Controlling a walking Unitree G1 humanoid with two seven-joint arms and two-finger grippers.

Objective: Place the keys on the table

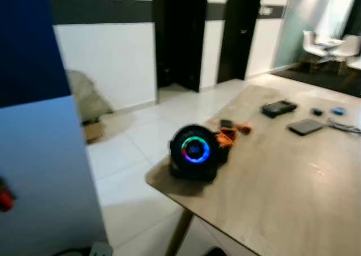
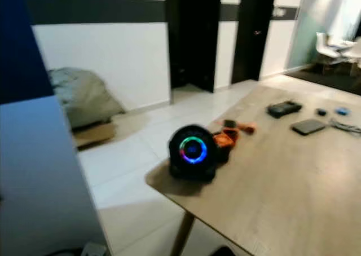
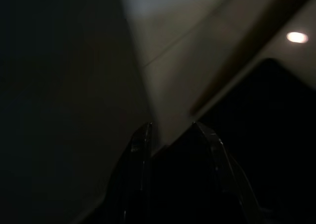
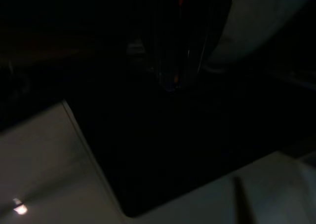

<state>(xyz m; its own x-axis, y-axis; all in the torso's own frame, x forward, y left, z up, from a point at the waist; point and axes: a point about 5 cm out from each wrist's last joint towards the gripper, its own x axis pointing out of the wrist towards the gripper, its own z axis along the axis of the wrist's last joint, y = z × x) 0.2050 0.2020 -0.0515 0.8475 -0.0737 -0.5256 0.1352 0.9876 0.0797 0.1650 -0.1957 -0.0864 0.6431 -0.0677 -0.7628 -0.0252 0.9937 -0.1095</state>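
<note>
A light wooden surface (image 1: pixel 282 182) fills the right of the head views, its near corner pointing at the pale tiled floor (image 1: pixel 135 171). On that corner stands a round black speaker (image 1: pixel 194 151) with a glowing coloured ring, and just behind it, touching or nearly so, lie some orange and black items — blurred, so details are unclear. Farther back on the surface, well apart, sit a black device (image 1: pixel 278 107), a dark flat case (image 1: pixel 305 126) and some small blue items (image 1: pixel 338 110). A blue cabinet (image 1: pixel 39 171) stands close on the left; a grey sack (image 2: pixel 79 95) rests against the wall beside a dark doorway (image 1: pixel 179 36). The left tool (image 3: pixel 170 135) shows in its dark wrist view with fingers (image 3: pixel 140 150) apart and nothing between them. The right tool (image 4: pixel 173 76) is too dark — I cannot tell its state.
</note>
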